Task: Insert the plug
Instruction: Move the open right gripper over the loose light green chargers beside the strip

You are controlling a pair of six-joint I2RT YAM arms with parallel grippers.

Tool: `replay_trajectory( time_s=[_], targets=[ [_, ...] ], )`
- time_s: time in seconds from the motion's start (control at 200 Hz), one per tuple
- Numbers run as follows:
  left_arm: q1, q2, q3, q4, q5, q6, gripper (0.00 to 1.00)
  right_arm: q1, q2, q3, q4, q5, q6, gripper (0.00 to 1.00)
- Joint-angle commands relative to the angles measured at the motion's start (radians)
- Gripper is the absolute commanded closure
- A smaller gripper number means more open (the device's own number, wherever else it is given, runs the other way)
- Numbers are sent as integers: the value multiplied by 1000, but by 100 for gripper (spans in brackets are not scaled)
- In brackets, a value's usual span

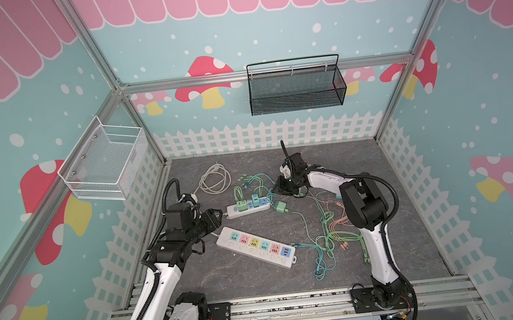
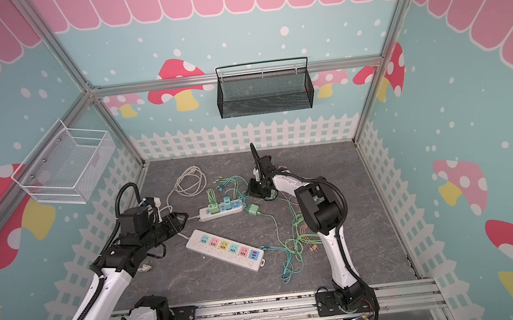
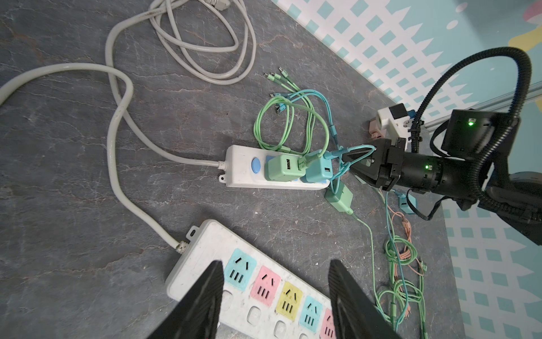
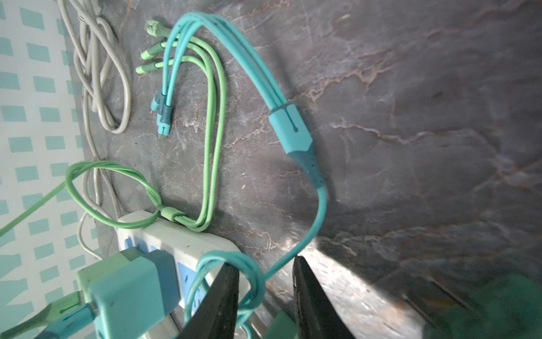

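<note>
Plug [image 1: 281, 207], mint-green, boxy, lying flat, unplugged

Both top views are evenly, softly lit from overhead, colours slightly washed, with only faint shadows under the arms on the tabletop [image 1: 408, 216]. Wide-angle bending bows the frame posts [image 1: 90, 42] toward the edges. The left wrist view is bright and sharp across the stone surface. The right wrist view is dimmer and softer: a pale glare patch [image 4: 337, 281] lies beside the dark right gripper [image 4: 264, 261], deep shadow spreads past it, and a green blob [image 4: 492, 308] in one corner is smeared out of focus
</note>
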Motion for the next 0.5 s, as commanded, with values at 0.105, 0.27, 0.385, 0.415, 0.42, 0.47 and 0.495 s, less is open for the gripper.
replay_trajectory(
  time_s=[0.105,0.27,0.385,0.415,0.42,0.47,0.495],
  targets=[
    [0,1,28,-14,-13,17,44,12,30,62,11,-38,-3,70],
    [1,1,28,-13,-12,19,44,19,49,91,13,-53,-9,76],
    [0,0,27,-13,-14,22,43,29,64,122,10,-58,-19,82],
    [1,0,27,-13,-14,22,43,30,68,131,7,-57,-21,82],
    [0,0,27,-13,-14,23,43,31,68,133,6,-57,-21,82],
    [1,1,29,-13,-15,22,43,34,72,146,-3,-52,-25,84],
    [-1,1,29,-13,-17,24,43,35,73,150,-7,-47,-29,85]
  ],
)
